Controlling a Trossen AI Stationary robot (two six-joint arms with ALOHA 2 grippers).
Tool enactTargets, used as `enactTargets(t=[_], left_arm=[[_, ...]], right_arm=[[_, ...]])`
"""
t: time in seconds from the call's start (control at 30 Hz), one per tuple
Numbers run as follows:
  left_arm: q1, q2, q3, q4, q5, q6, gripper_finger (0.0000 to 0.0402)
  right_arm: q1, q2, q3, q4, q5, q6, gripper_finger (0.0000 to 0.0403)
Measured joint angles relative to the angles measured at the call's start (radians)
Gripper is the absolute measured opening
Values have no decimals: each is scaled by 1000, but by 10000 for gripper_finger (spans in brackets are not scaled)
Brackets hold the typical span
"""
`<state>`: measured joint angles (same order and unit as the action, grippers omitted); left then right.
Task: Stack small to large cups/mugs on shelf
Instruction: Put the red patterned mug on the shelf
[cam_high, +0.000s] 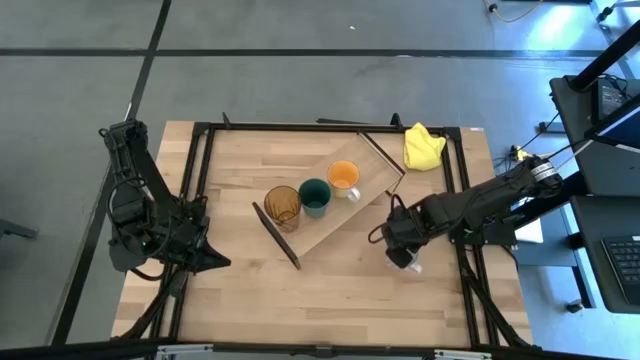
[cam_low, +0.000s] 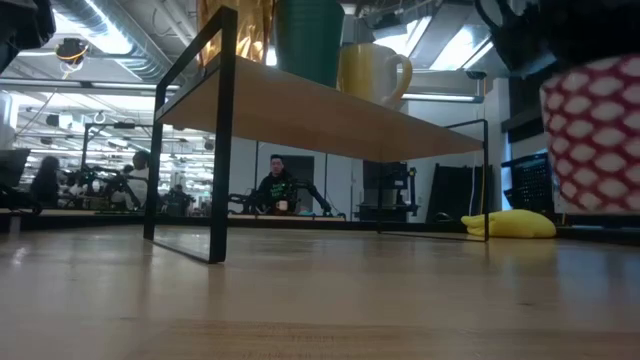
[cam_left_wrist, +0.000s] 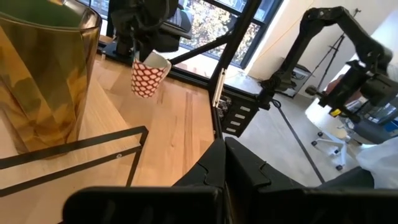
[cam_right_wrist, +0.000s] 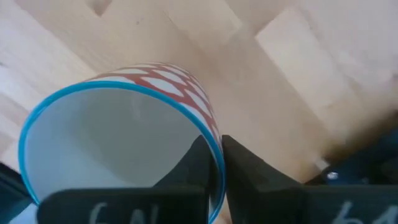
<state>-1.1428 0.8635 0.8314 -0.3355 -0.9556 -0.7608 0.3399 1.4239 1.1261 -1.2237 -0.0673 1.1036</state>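
Yellow cloth (cam_high: 423, 146) at table corner (cam_high: 478, 133)

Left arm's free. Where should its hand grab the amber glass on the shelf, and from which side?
Pinch the amber glass at its rim, one finger inside, coming from above on the left hand's side. It stands upright, open-topped, without a handle, and the teal cup crowds its far side.

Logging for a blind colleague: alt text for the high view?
The right hand holds a red-patterned cup above the table, beside the shelf carrying amber, teal and orange cups. The left arm waits at the table's left.
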Motion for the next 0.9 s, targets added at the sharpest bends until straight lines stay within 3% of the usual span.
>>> enactTargets(t=[0.17, 0.37, 0.5, 0.7, 0.9], left_arm=[[0, 0, 0, 5, -1, 0, 0], [0, 0, 0, 6, -1, 0, 0], [0, 0, 0, 7, -1, 0, 0], [0, 0, 0, 8, -1, -1, 0], [0, 0, 0, 8, -1, -19, 0]], right_arm=[[-66, 0, 159, -123, 8, -69, 25], [-203, 0, 400, -349, 163, -146, 25], [-320, -21, 503, -335, 227, -229, 25], [-535, -13, 573, -340, 309, -372, 25], [-693, 41, 570, -306, 254, -518, 25]])
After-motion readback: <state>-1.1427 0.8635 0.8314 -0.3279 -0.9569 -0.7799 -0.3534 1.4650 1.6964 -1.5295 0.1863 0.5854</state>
